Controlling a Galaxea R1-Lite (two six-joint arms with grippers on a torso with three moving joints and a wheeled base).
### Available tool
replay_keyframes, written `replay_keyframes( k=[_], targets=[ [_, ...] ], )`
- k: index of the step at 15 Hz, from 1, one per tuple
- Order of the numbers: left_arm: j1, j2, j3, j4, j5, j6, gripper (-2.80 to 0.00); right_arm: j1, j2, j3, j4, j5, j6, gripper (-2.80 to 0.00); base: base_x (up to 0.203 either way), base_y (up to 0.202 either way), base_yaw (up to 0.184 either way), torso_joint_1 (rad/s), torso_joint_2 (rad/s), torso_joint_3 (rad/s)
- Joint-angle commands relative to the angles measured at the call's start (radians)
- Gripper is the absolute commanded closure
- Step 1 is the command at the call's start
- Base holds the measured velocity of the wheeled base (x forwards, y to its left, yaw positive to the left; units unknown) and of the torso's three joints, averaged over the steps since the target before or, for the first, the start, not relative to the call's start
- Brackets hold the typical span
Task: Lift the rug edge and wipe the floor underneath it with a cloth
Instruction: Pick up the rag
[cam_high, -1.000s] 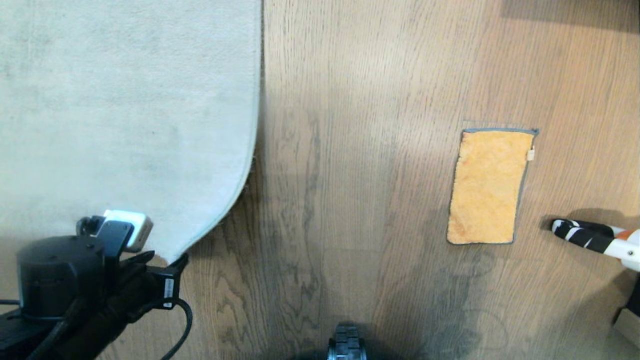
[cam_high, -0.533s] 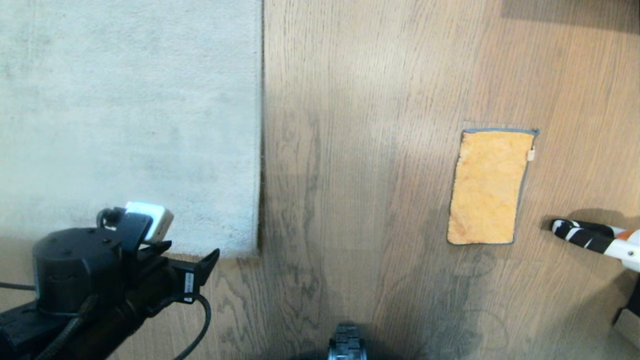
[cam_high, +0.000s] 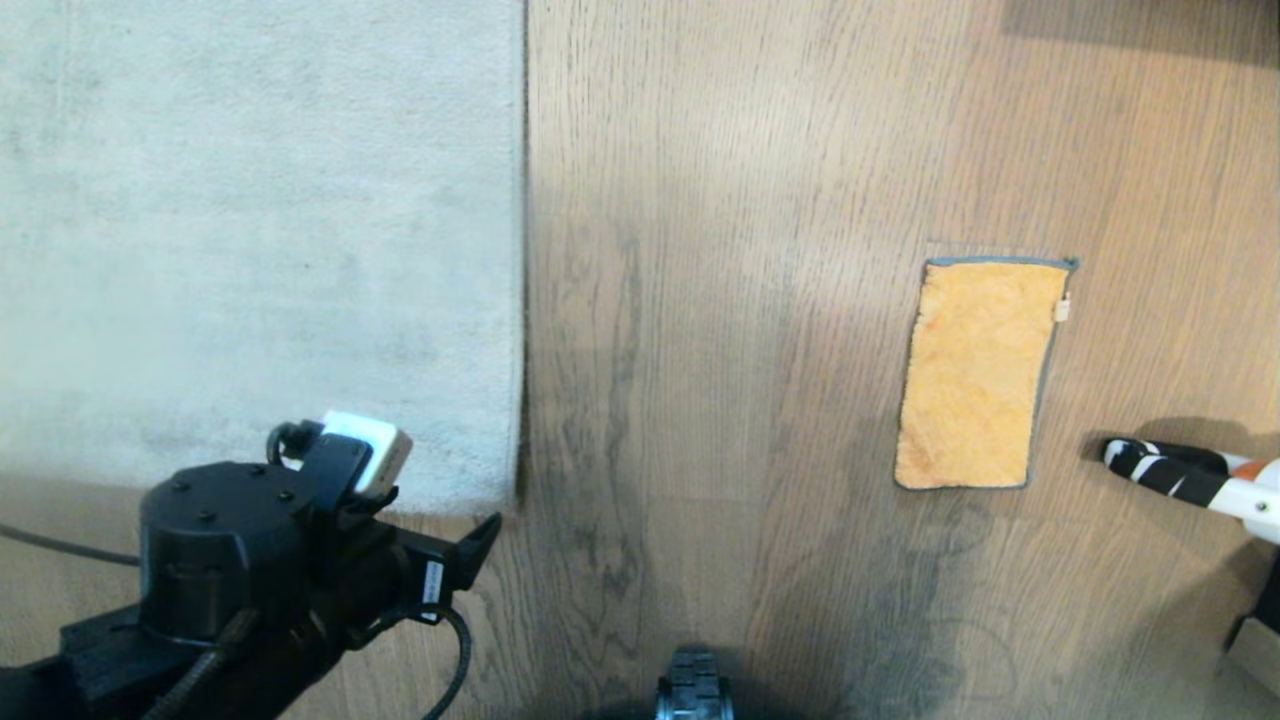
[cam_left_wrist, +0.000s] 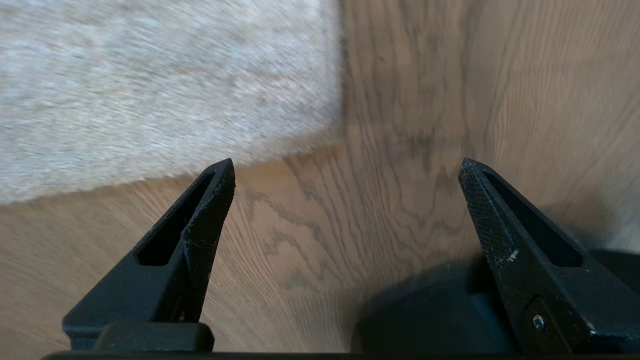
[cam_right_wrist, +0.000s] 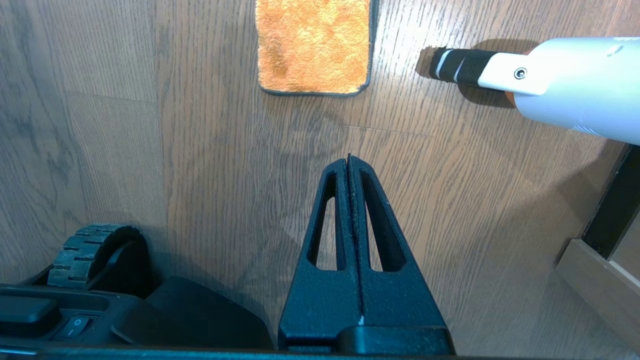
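The pale grey-beige rug lies flat at the left, its rug edge (cam_high: 520, 300) straight and its corner (cam_left_wrist: 327, 122) down on the floor (cam_high: 700, 300). My left gripper (cam_left_wrist: 346, 165) hovers open just off that corner over bare planks, with nothing between its fingers; one finger (cam_high: 480, 533) shows in the head view. The orange cloth (cam_high: 975, 375) lies spread flat on the floor at the right, also seen as the cloth (cam_right_wrist: 314, 47) in the right wrist view. My right gripper (cam_right_wrist: 349, 160) is shut and empty, parked above the floor short of the cloth.
A white rod with a black-and-white striped tip (cam_high: 1175, 472) lies right of the cloth. A pale furniture edge (cam_high: 1255, 640) sits at the near right corner. My base's wheel (cam_high: 693, 690) shows at the bottom middle.
A second ago the left gripper held the rug's corner lifted. It has opened, the rug has dropped flat, and the arm has swung to the right towards the corner.
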Motion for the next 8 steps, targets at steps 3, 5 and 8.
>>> replay_keyframes(
  k=[3, 5, 8],
  targets=[
    [-0.033, 0.117, -0.024, -0.005, 0.006, 0.0, -2.8, 0.0, 0.0, 0.0, -0.001, 0.001, -0.001, 0.0, 0.0, 0.0, 0.0, 0.0, 0.0, 0.0],
    [-0.033, 0.17, -0.043, -0.005, 0.015, 0.002, -2.8, 0.0, 0.0, 0.0, -0.001, 0.001, -0.001, 0.0, 0.0, 0.0, 0.0, 0.0, 0.0, 0.0],
    [-0.027, 0.243, -0.056, -0.005, 0.061, 0.003, -2.8, 0.0, 0.0, 0.0, -0.001, 0.001, -0.001, 0.0, 0.0, 0.0, 0.0, 0.0, 0.0, 0.0]
  ],
)
